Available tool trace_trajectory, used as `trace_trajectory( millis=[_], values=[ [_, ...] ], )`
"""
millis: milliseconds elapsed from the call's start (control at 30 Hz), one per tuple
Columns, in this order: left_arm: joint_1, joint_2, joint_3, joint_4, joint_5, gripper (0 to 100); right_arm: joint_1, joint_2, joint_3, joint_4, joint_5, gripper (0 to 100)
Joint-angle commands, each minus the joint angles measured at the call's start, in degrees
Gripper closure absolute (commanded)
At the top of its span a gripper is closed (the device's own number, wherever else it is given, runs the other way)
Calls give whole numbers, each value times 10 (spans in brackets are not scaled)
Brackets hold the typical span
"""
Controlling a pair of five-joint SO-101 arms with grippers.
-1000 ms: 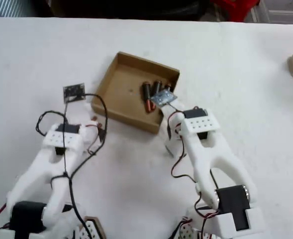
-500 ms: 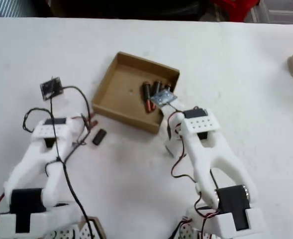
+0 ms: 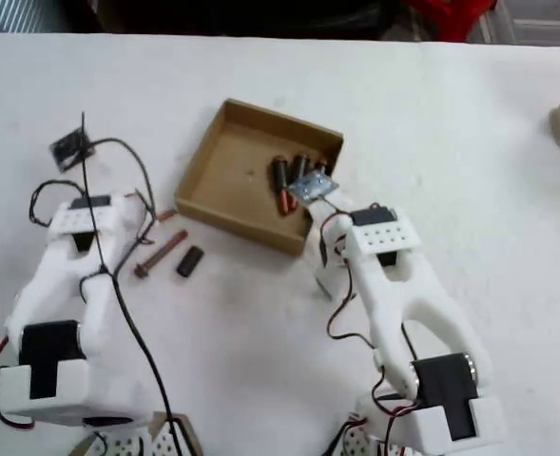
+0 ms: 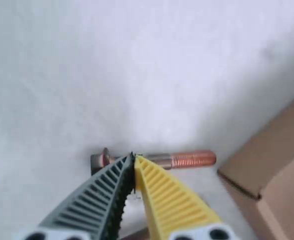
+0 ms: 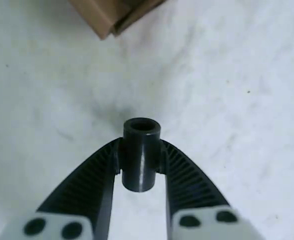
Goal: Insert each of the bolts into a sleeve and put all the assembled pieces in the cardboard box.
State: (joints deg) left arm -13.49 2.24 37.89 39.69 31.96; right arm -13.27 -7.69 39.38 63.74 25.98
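Left arm (image 3: pixel 78 242) pulled back toward the table's (image 3: pixel 260 370) left edge, uncovering bolt (image 3: pixel 161 253) and sleeve (image 3: pixel 190 261) near box (image 3: pixel 224 180) corner.

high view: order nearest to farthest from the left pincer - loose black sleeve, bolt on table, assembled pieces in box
1. bolt, at the tips of the left pincer
2. loose sleeve, beside the bolt
3. assembled pieces, in the cardboard box
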Motion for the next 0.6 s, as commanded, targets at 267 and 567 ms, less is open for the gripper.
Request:
trace_trajectory(
  millis=[267, 567],
  values=[
    [9, -73, -48, 91, 37, 978, 5, -24, -2, -3, 24, 981],
    [41, -214, 47, 86, -2, 977, 1, -24, -2, -3, 27, 981]
  ],
)
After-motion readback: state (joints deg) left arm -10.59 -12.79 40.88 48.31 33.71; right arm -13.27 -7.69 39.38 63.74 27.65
